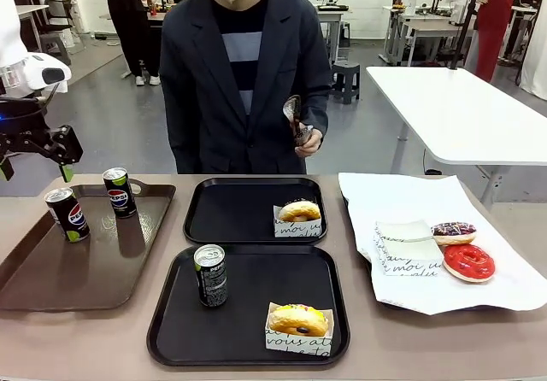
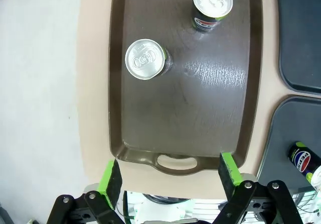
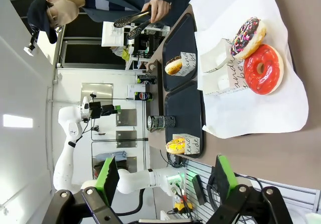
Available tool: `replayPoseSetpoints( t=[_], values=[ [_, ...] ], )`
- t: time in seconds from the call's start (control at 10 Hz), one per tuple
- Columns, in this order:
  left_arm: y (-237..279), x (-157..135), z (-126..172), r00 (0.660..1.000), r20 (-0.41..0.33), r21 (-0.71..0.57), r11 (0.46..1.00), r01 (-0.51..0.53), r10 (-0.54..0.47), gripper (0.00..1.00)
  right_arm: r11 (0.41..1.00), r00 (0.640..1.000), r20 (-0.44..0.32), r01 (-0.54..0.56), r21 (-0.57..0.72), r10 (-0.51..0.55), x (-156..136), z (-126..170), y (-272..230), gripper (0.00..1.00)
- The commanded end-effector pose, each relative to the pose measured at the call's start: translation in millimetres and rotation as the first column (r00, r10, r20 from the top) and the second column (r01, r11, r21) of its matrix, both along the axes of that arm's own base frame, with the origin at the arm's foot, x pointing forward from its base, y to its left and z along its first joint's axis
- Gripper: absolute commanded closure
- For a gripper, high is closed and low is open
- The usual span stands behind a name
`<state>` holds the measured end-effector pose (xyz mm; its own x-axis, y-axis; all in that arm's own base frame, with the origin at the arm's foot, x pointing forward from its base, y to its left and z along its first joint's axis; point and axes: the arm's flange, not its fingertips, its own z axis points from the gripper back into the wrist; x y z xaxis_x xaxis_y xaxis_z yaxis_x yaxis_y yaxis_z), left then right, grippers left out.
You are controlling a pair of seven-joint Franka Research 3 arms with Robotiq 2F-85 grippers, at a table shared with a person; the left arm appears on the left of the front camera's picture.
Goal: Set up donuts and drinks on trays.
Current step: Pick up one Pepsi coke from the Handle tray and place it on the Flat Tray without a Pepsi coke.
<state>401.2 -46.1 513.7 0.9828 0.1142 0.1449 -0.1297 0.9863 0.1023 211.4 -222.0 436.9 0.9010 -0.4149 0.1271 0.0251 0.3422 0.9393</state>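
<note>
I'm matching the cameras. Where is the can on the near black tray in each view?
Front view: the can, lower middle, on its tray's left part.
Left wrist view: the can, bottom right corner.
Right wrist view: the can, middle, turned sideways.
Shared landmark: the near black tray under it.

far tray (image 1: 231,214) L half free, near tray (image 1: 273,291) free btwn can (image 1: 210,274), donut (image 1: 297,319)

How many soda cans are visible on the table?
3. Left can and right can stand on the brown tray; a third can stands on the near black tray. None seems hidden.
</note>
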Motion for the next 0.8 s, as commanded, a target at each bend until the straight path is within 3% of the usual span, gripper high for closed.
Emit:
replayPoseSetpoints(
  t=[0.0,0.7],
  values=[
    [20.9,30.6,-5.9,0.998,-0.057,-0.076,0.997,0.016,-0.02,0.0,1.0,1.0,0.017,-0.005,0.009,0.005,0.5,-0.5,-0.4,0.0],
    [54.5,77.4,-46.9,0.995,-0.078,-0.182,0.982,0.049,-0.064,0.0,1.0,1.0,0.017,-0.005,0.009,0.005,0.5,-0.5,-0.4,0.0]
  ],
)
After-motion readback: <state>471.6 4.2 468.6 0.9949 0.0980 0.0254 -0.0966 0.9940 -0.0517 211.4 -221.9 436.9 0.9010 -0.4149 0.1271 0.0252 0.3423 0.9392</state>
